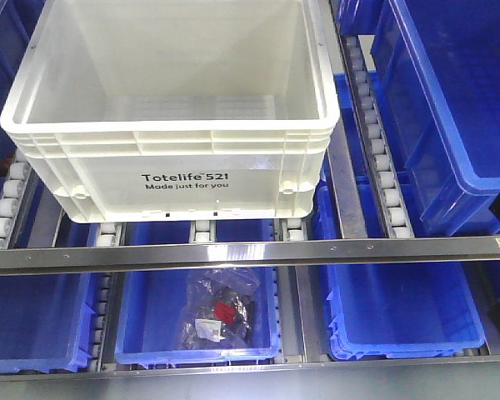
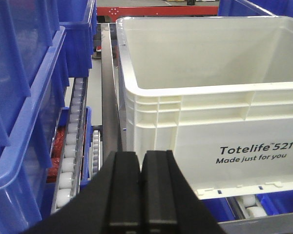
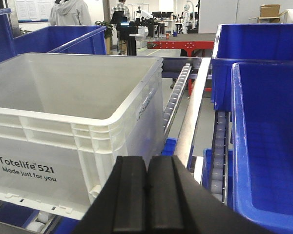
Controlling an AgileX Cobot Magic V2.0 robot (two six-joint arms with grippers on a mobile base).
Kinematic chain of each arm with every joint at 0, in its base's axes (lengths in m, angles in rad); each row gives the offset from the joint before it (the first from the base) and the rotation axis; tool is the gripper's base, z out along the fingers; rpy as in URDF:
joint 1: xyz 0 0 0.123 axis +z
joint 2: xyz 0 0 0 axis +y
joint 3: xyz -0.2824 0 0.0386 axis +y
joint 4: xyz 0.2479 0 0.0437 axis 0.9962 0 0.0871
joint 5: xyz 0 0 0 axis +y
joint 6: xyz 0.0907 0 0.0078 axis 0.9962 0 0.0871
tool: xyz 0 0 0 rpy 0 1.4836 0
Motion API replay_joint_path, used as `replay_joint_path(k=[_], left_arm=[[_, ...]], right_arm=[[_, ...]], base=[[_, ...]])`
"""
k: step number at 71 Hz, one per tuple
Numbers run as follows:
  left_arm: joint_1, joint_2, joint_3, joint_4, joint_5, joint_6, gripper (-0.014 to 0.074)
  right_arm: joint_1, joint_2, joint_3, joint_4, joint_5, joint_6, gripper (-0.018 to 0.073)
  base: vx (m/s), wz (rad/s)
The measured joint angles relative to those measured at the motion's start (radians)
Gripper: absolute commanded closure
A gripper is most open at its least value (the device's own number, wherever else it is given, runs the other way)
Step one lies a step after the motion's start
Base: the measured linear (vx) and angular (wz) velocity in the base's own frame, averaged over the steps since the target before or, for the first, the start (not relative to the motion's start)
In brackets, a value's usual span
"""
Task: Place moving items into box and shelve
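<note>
The white box [image 1: 171, 108] sits on the shelf rollers [image 1: 385, 179]. Both grippers, left [image 2: 140, 163] and right [image 3: 147, 168], have jaws pressed together, holding nothing.

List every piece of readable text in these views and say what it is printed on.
"Totelife 521": front wall of the white tote.
"Made just for you": same wall, just beneath.
Bagged item in the lower blue bin: any label too small to read.
Wall papers in the right wrist view: blurred, unreadable.

White tote [image 1: 171, 117] gapes open above; blue bins [image 1: 450, 108] crowd alongside.
</note>
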Motion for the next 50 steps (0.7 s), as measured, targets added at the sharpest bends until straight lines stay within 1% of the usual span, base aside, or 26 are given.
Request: replay_joint_path(k=[4, 9, 12, 15, 22, 28, 33, 40, 44, 50], left_arm=[[0.0, 0.0, 0.0, -0.05, 0.0, 0.076, 0.0624], [0.0, 0.0, 0.001, -0.136, 0.0, 0.199, 0.0624], [0.0, 0.0, 0.001, -0.17, 0.0, 0.247, 0.0624], [0.0, 0.0, 0.001, -0.191, 0.0, 0.273, 0.0624], [0.0, 0.0, 0.012, -0.207, -0.007, 0.295, 0.0624], [0.0, -0.015, 0.065, -0.209, -0.028, 0.297, 0.0624], [0.0, -0.065, 0.147, -0.212, -0.063, 0.296, 0.0624], [0.0, -0.153, 0.275, -0.212, -0.144, 0.296, 0.0624], [0.0, -0.206, 0.304, -0.212, -0.165, 0.296, 0.0624], [0.0, -0.249, 0.304, -0.212, -0.16, 0.296, 0.0624]], right_arm=[[0.0, 0.0, 0.0, 0.0, 0.0, 0.0, 0.0574], [0.0, 0.0, 0.0, 0.0, 0.002, 0.0, 0.0574], [0.0, 0.0, 0.0, 0.0, 0.004, 0.0, 0.0574], [0.0, 0.0, 0.0, 0.0, 0.008, 0.0, 0.0574], [0.0, 0.0, 0.0, 0.0, 0.01, 0.0, 0.0574], [0.0, 0.0, 0.0, 0.0, 0.012, 0.0, 0.0574], [0.0, 0.0, 0.0, 0.0, 0.014, 0.0, 0.0574], [0.0, 0.0, 0.0, 0.0, 0.014, 0.0, 0.0574], [0.0, 0.0, 0.0, 0.0, 0.015, 0.0, 0.0574], [0.0, 0.001, 0.0, 0.0, 0.016, 0.0, 0.0574]], base=[[0.0, 0.0], [0.0, 0.0], [0.0, 0.0], [0.0, 0.0], [0.0, 0.0], [0.0, 0.0], [0.0, 0.0], [0.0, 0.0], [0.0, 0.0], [0.0, 0.0]])
